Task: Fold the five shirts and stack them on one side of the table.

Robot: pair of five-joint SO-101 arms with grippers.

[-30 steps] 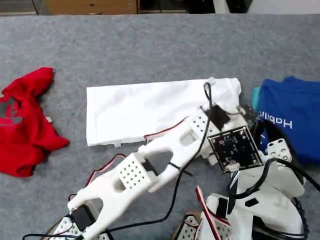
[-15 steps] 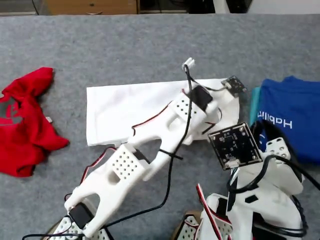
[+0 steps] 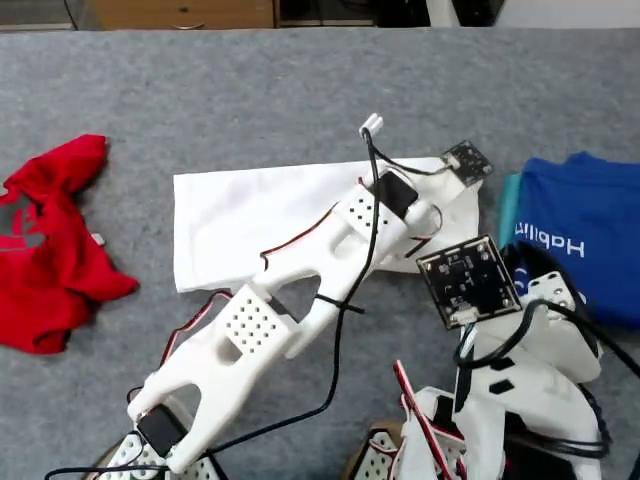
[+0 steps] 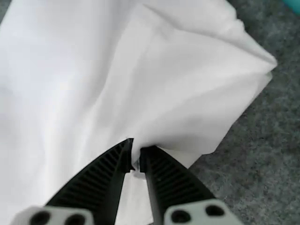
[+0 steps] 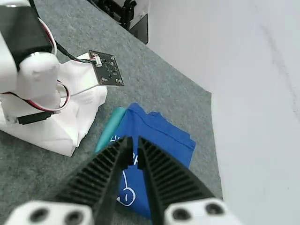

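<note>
Left wrist view: left hand [image 4: 136, 157] pinches a fold of white shirt [image 4: 93, 70]. Right hand [image 5: 132, 147] closed, over blue shirt [image 5: 164, 140] bearing white lettering [image 3: 548, 240] on grey desk [image 5: 154, 79].

Wht print on blue shirt [image 5: 164, 136], just below tips of right gripper [image 5: 133, 139]; partly hidden, can't read txt.

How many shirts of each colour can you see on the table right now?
red shirt: 1
white shirt: 1
blue shirt: 1
teal cloth, an edge beside the blue shirt, likely a shirt: 1
Total: 4
</note>
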